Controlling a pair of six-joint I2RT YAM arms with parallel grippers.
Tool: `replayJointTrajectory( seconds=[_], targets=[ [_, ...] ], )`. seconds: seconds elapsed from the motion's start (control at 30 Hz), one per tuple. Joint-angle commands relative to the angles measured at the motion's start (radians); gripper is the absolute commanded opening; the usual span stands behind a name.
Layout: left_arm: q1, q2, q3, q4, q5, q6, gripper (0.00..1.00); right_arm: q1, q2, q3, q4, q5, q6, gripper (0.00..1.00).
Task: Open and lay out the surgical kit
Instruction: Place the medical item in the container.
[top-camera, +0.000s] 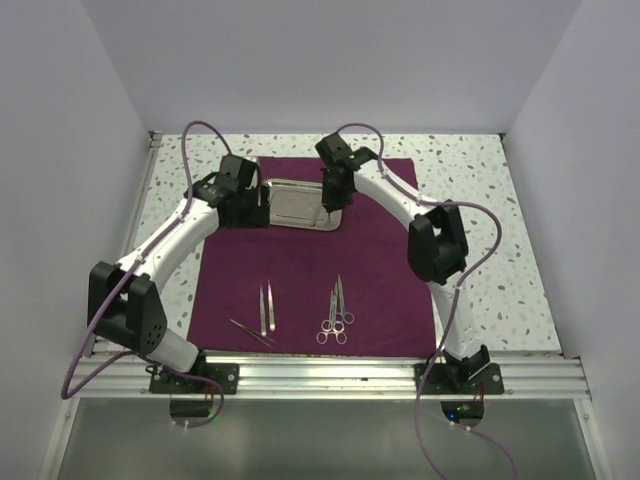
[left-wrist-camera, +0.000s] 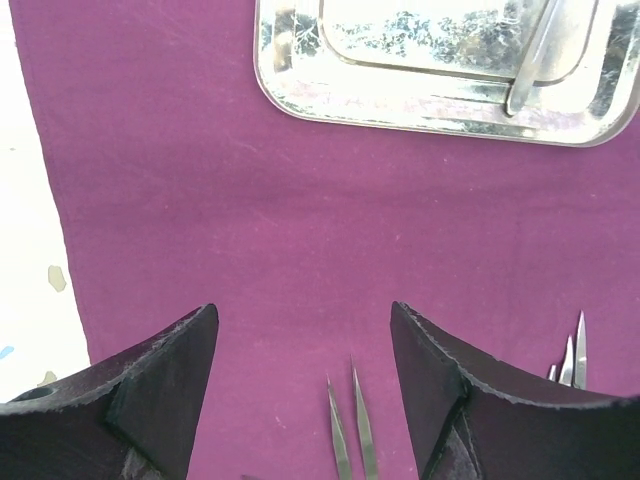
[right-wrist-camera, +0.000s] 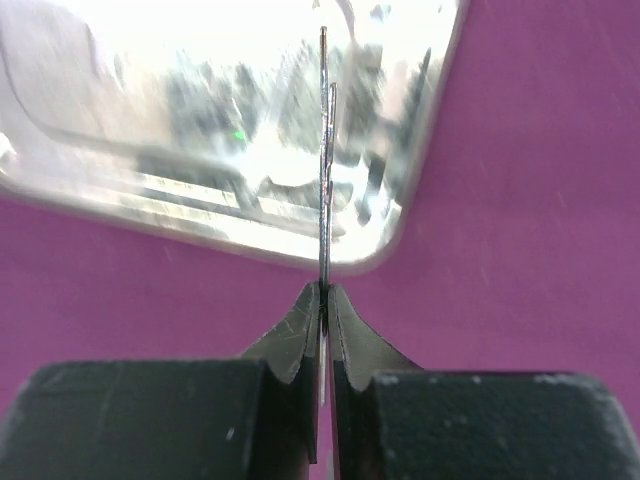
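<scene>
- Top view: cloth wrap (top-camera: 300, 270) lies spread flat in the middle of the frame. The steel tray (top-camera: 290, 205) sits on its upper part.
- Laid out in the lower part of the cloth: tweezers (top-camera: 267, 308) left of centre, and scissors and forceps (top-camera: 335, 312) just right of them. One more thin dark tool (top-camera: 250, 332) lies slanted at lower left.
- Left gripper (top-camera: 243, 205) is at the tray's left end. Right gripper (top-camera: 329, 205) is over the tray's right end.
- Left wrist view: left gripper (left-wrist-camera: 300, 400) is spread wide, holding nothing, above bare cloth (left-wrist-camera: 250, 220).
- The tray (left-wrist-camera: 300, 100) runs along the top edge, with a slim instrument (left-wrist-camera: 535, 55) crossing its right part. Tweezers tips (left-wrist-camera: 350, 430) show at bottom centre and scissor tips (left-wrist-camera: 575, 355) at lower right.
- Right wrist view: right gripper (right-wrist-camera: 322, 300) is pinched tight on the slim instrument (right-wrist-camera: 325, 150), seen edge-on and pointing up the frame over the tray's lower right corner (right-wrist-camera: 400, 230). I cannot tell from this whether it is tweezers or forceps.
- Risk: only the very end is gripped, on thin smooth steel, so it may pivot or slip out when carried.
- Risk: if the lift is too low, the tip could catch the tray rim and drag the tray or ruck the cloth.
- Risk: a careless set-down could knock the tools already laid out.
- The left fingers are well clear of the cloth, so a sideways move is unlikely to snag it.
</scene>
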Motion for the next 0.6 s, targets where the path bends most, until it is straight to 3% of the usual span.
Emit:
replayJointTrajectory(
  seconds=[0.0, 0.17, 0.3, 0.43, 0.57],
  targets=[
    [0.01, -0.069, 0.002, -0.04, -0.006, -0.011, 0.73, -0.007, 0.098, 0.152, 0.058, 0.004, 0.016, 0.0],
    [0.009, -0.141, -0.047, -0.076, -0.033, -0.013, 0.73, -0.021, 0.221, 0.3, 0.025, 0.021, 0.028, 0.0],
    [0.009, -0.191, -0.092, -0.09, -0.05, -0.019, 0.73, -0.027, 0.264, 0.298, 0.019, 0.01, 0.047, 0.0],
    [0.009, -0.224, -0.126, -0.095, -0.056, -0.024, 0.73, -0.029, 0.252, 0.233, 0.057, -0.01, 0.058, 0.14],
    [0.009, -0.224, -0.127, -0.095, -0.055, -0.024, 0.73, -0.029, 0.249, 0.208, 0.057, -0.009, 0.055, 0.2]
  ],
)
